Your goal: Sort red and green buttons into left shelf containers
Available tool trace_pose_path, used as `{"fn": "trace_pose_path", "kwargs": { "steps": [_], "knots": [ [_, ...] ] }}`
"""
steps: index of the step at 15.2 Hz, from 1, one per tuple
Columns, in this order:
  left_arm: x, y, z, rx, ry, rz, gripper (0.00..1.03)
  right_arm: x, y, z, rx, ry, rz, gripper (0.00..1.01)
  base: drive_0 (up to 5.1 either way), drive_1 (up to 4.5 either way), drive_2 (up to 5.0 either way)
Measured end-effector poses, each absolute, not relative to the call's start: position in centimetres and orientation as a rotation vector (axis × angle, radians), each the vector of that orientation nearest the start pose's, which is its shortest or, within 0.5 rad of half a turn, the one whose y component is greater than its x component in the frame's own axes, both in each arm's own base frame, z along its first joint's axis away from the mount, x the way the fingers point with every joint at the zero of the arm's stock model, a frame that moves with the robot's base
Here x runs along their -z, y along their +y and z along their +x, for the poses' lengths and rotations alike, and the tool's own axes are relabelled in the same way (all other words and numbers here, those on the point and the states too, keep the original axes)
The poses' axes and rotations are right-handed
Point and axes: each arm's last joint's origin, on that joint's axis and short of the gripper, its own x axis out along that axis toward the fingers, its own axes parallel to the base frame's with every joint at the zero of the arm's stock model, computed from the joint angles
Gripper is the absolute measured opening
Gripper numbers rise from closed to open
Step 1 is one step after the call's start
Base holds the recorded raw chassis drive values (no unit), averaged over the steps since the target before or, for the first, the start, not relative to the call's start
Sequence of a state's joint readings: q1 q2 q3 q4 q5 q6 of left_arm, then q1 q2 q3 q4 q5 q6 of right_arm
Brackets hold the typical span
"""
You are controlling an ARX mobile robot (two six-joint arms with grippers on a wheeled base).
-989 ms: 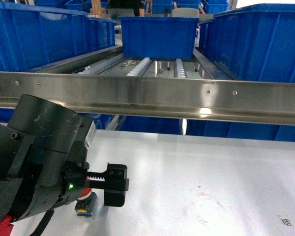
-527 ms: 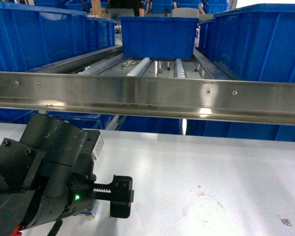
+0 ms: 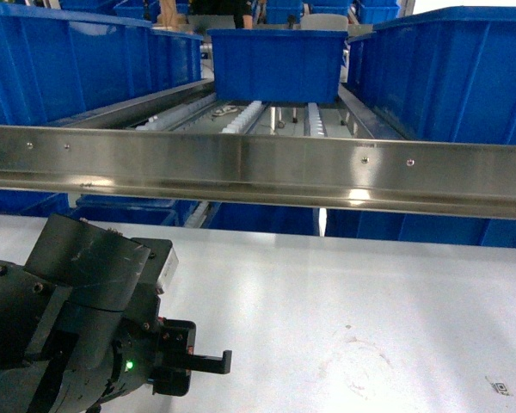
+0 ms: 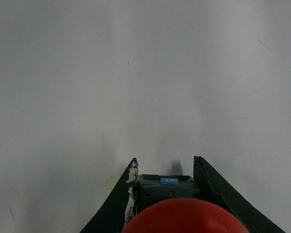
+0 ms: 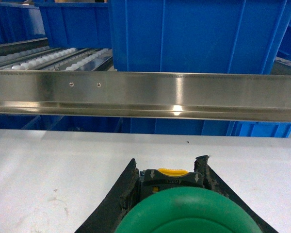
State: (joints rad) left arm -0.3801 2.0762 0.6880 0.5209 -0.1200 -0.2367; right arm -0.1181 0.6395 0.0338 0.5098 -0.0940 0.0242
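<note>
My left gripper (image 4: 165, 161) is shut on the red button (image 4: 184, 218); its red cap fills the bottom of the left wrist view, with the dark body pinched between both fingers just above the white table (image 4: 145, 73). In the head view the left gripper (image 3: 193, 361) sits low at the bottom left, and the arm hides the button. The green button (image 5: 189, 213) is held in my right gripper (image 5: 167, 160), which is shut on its black and yellow body and faces the shelf rail (image 5: 145, 92). The right gripper is outside the head view.
A steel shelf rail (image 3: 258, 168) runs across, with white roller tracks (image 3: 241, 116) behind. Blue containers stand on the shelf: left (image 3: 77, 64), middle (image 3: 275, 60), right (image 3: 447, 73). More blue bins (image 3: 258, 217) sit under the rail. The white table (image 3: 344, 301) stretches in front.
The left arm has sunk toward the lower left of the head view and its gripper has turned. The red button, seen under the gripper a second ago, is now hidden there.
</note>
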Motion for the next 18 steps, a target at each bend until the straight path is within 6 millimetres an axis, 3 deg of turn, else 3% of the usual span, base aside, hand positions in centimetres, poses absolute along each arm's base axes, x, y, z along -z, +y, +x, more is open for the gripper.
{"fn": "trace_pose_path", "kwargs": {
  "steps": [3,4,7,9,11,14,15,18],
  "knots": [
    [-3.6,-10.6,28.5,0.155,0.827,-0.046,0.28,-16.2,-1.4,13.9,0.025,0.095,0.034,0.29,0.0,0.0,0.0],
    [-4.6,-10.1,28.3,0.164,0.778,-0.079,0.28,-16.2,-1.4,13.9,0.025,0.095,0.034,0.29,0.0,0.0,0.0],
    [-10.8,-8.4,27.6,0.177,0.483,-0.13,0.28,-16.2,-1.4,13.9,0.025,0.095,0.034,0.29,0.0,0.0,0.0],
    [-13.9,-6.9,25.4,0.163,0.344,-0.13,0.28,-16.2,-1.4,13.9,0.025,0.095,0.034,0.29,0.0,0.0,0.0],
    [-15.7,-5.9,21.8,0.158,0.287,-0.131,0.28,-16.2,-1.4,13.9,0.025,0.095,0.034,0.29,0.0,0.0,0.0],
    [-19.4,-5.4,17.7,0.171,0.106,-0.185,0.28,-16.2,-1.4,13.9,0.025,0.095,0.034,0.29,0.0,0.0,0.0],
    [-20.1,-5.3,17.0,0.171,0.023,-0.184,0.28,-16.2,-1.4,13.9,0.025,0.095,0.034,0.29,0.0,0.0,0.0],
    [-19.3,-5.2,17.0,0.156,0.061,-0.143,0.28,-16.2,-1.4,13.9,0.025,0.096,0.032,0.29,0.0,0.0,0.0]
  ]
}}
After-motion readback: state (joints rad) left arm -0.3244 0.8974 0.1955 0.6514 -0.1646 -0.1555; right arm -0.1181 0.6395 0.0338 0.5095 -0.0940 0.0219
